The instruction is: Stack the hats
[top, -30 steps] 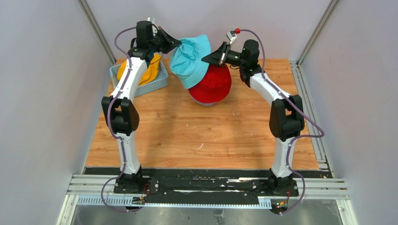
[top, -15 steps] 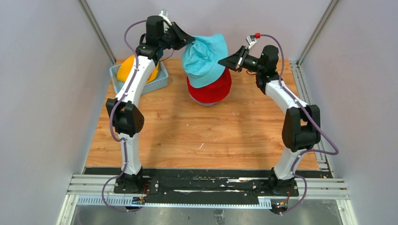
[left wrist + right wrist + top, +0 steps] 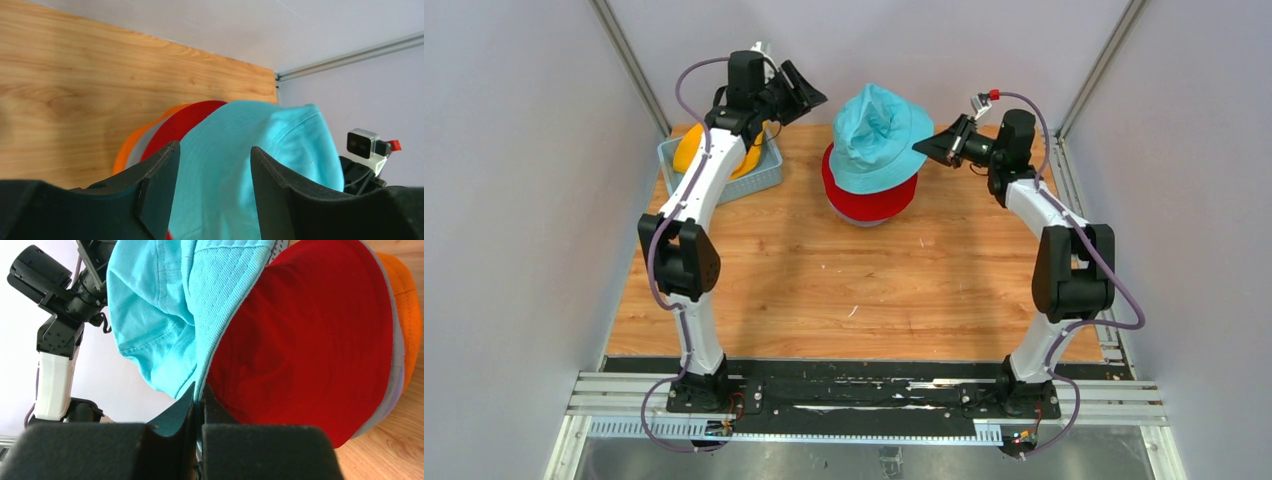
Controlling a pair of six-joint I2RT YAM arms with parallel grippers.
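Note:
A teal hat [image 3: 876,140] sits on top of a stack of hats at the back middle of the table, over a red hat [image 3: 871,200]. Grey and orange brims [image 3: 407,315] peek out beneath the red one [image 3: 310,335]. My right gripper [image 3: 924,148] is shut on the teal hat's brim [image 3: 212,325] at its right side. My left gripper [image 3: 806,92] is open, just left of the teal hat [image 3: 240,165] and apart from it, with nothing between its fingers. A yellow hat [image 3: 692,150] lies in the basket.
A light blue perforated basket [image 3: 759,182] stands at the back left of the wooden table [image 3: 844,290], under my left arm. Grey walls close in on the sides and back.
The teal hat has come down from hanging between both grippers onto the red hat. My left gripper let go of its brim and opened. My right gripper moved right, still holding.

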